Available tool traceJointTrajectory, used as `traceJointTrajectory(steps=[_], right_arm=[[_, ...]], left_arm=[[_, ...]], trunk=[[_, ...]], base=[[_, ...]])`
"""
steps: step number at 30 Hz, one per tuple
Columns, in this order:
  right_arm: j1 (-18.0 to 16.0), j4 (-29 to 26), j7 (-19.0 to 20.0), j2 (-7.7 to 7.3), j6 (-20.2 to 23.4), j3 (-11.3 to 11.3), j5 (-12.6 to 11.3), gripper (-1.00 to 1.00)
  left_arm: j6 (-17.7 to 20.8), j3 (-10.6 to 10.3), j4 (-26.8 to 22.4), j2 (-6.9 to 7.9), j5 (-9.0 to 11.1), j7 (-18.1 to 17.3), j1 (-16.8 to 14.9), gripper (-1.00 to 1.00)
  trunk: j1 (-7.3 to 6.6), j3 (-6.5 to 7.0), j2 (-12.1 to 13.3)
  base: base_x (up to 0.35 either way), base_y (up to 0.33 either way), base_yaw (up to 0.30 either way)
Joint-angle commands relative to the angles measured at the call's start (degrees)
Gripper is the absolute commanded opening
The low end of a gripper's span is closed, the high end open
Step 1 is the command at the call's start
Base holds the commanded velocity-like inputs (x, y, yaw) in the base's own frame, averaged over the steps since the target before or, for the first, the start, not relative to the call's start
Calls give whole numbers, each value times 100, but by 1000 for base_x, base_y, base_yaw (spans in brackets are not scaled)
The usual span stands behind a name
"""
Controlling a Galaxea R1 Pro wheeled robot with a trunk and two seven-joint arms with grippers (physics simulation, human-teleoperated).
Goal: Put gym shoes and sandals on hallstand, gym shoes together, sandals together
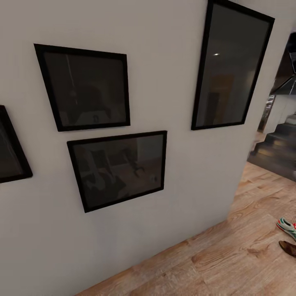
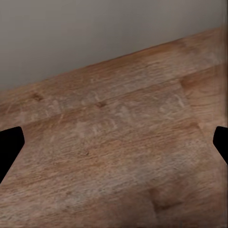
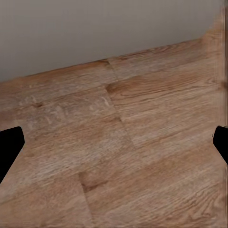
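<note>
Facing a pale grey wall (image 1: 181, 181) at close range, hung with four black-framed pictures: tall frame (image 1: 231, 65) upper right of the wall, wide frame (image 1: 84, 87) upper left, wide frame (image 1: 119, 169) just below that one, fourth frame (image 1: 11, 146) cut off by the view's left edge. Glass dark and reflective in all four, contents not readable, no legible writing or labels anywhere. Right of the wall's end: dark staircase (image 1: 279, 146), blurred, partly cropped. Corridor floor (image 1: 230, 259) of brown wood planks running from the wall base out to the right. One gym shoe (image 1: 287, 227) on the floor well clear of the wall, cut off at the right edge: cream with green stripes, only the near part visible. Just below it on the floor, dark brown tip of a sandal (image 1: 288, 248), also cropped, rest out of frame. Left gripper (image 2: 114, 142) spread wide over bare planks near the wall base, black fingertips (image 2: 9, 147) only poking in at both frame edges, holding nothing. Right gripper (image 3: 114, 142) same: wide apart, empty, over planks by the wall base.
</note>
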Motion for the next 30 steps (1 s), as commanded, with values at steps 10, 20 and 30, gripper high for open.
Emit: traceJointTrajectory(steps=[10,20,30], right_arm=[[-4,-4,-4,-12,-18,-114,-1,100],[-4,-5,-4,-12,-18,-271,-1,100],[-4,-5,-4,-12,-18,-313,-1,100]], left_arm=[[-16,1,3,0,41,-4,-3,100],[-16,1,3,8,48,14,-3,100],[-16,1,3,2,49,36,-3,100]], trunk=[[-3,-6,-3],[-3,-6,-3],[-3,-6,-3]], base=[[-321,-37,-73],[-170,-1,-270],[-7,0,-283]])
